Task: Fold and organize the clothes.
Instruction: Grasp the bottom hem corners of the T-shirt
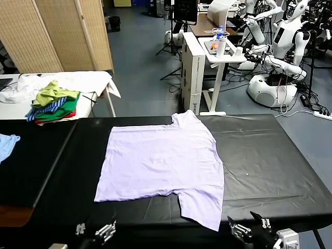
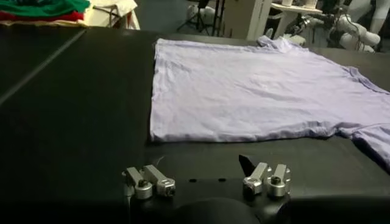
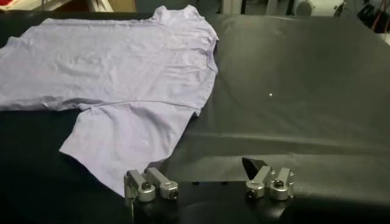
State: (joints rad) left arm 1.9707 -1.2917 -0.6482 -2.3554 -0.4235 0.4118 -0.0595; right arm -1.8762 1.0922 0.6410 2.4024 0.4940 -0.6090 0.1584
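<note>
The T-shirt (image 1: 163, 163) lies flat toward 12 o'clock, its near sleeve closest to the right end effector (image 1: 248, 227), both end effectors apart.

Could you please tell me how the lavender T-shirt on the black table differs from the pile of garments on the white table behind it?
The lavender T-shirt is one garment spread flat; the garment pile is several pieces heaped and crumpled.
The T-shirt is a single pale colour; the pile mixes green, yellow, red and blue stripes.
The T-shirt lies on the black table near both grippers; the pile sits farther off on the white table.
Neither is touched by a gripper.
</note>
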